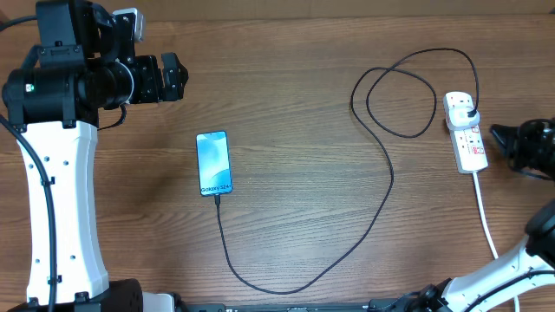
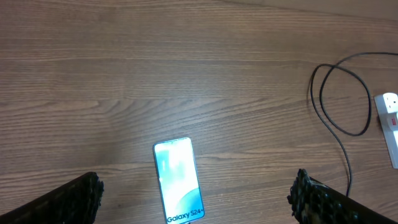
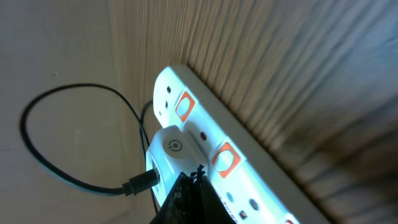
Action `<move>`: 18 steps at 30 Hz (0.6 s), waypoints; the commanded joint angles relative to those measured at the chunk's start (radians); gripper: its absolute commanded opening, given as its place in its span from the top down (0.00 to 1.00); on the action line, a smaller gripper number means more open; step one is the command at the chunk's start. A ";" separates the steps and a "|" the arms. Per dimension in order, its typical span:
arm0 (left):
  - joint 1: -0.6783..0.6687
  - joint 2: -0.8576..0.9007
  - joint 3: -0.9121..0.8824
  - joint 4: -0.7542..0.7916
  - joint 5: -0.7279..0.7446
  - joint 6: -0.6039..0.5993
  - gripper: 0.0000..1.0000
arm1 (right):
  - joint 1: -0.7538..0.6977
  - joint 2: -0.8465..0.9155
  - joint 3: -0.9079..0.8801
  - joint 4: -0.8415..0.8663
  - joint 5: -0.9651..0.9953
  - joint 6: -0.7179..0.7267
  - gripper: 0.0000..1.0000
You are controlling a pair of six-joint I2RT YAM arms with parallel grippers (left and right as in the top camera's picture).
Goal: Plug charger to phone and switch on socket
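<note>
Over at the far left, the left gripper (image 1: 176, 78) hangs above the worktop (image 1: 286, 69). Its fingers (image 2: 71, 198) are spread wide, hold nothing, and sit well apart from everything. A little to the right and nearer lies the phone (image 1: 213, 163), flat, screen up and lit blue. The charger (image 1: 391, 180) meets the phone's near edge, and from where I stand its tip looks seated there, though the joint is too small to be sure. From that point the black cable runs nearward, swings right in a big curve, loops once on the far side and ends with its plug in the socket (image 1: 473, 147). The socket lies toward the right edge, its white cord (image 1: 486, 217) trailing nearward. The right gripper (image 1: 505, 140) is just beside it on the right. The wrist view shows a dark tip low over the strip, close to the red-marked switches (image 3: 224, 157), and those fingers are together. I'd judge the plugging-in done and the switch the step left, though I cannot read whether it is on.
</note>
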 commanded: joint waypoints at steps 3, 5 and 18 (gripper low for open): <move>0.002 -0.001 0.008 0.001 0.007 0.001 0.00 | 0.045 0.029 0.014 0.015 0.050 0.045 0.96; 0.002 -0.001 0.008 0.001 0.007 0.001 0.00 | 0.051 0.029 0.014 0.020 0.061 0.050 0.96; 0.002 -0.001 0.008 0.001 0.007 0.001 0.00 | 0.091 0.030 0.014 0.040 0.133 0.067 0.96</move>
